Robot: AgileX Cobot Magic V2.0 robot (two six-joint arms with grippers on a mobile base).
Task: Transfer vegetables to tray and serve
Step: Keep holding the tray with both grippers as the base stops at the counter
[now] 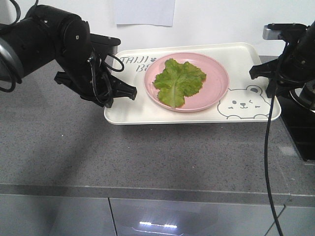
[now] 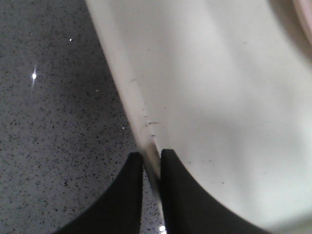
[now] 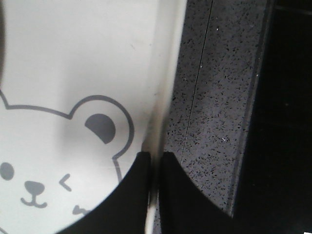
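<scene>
Crinkly lettuce leaf (image 1: 178, 81) lies on round pink plate (image 1: 219, 93) atop cream tray (image 1: 147, 114).

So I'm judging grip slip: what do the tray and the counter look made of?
The tray looks like smooth cream plastic: printed bear, rounded moulded rim, soft sheen. The counter looks like grey speckled stone or composite; glints suggest a polished finish. Both grippers pinch the rim.

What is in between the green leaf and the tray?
A round pink plate. In the front view the lettuce leaf lies on the plate, and the plate sits on the cream tray, so the leaf never touches the tray itself.
</scene>
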